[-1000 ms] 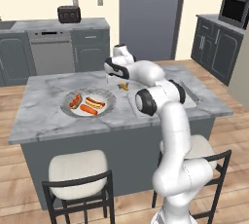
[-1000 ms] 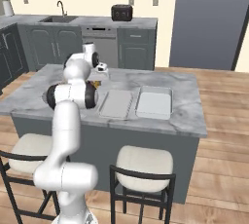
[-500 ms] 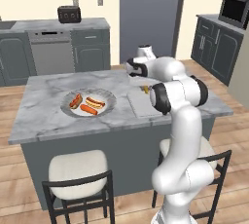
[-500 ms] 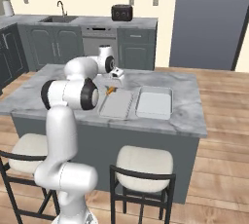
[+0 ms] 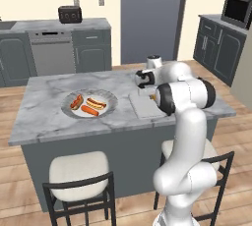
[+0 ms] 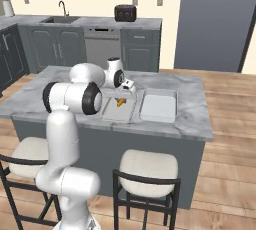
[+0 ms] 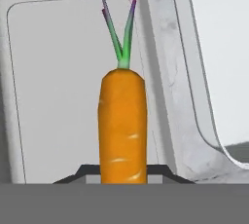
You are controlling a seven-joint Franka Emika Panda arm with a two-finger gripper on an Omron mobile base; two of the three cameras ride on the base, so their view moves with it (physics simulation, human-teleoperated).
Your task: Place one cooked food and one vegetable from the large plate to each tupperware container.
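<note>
My gripper [image 7: 122,170] is shut on the vegetable, a yellow-orange carrot [image 7: 122,121] with a green top. It hangs just above the left tupperware container [image 7: 48,96], seen also as the carrot [image 6: 120,102] over the container [image 6: 116,113]. The second container [image 6: 159,105] lies directly to its right with nothing in it. In the left base view the large plate [image 5: 111,99] sits left of the gripper [image 5: 147,92] and holds two hot dogs [image 5: 76,102] [image 5: 96,103] and an orange-red stick [image 5: 90,111].
The marble island [image 5: 44,117] has two stools [image 5: 78,168] [image 6: 147,166] along its near side. A toaster [image 5: 70,14] stands on the back counter, with a sink [image 6: 62,19] further along it. A microwave [image 5: 238,9] is at the right.
The arm has swung right from the large plate to above the left container, carrying the carrot. The plate and both containers have not moved.
</note>
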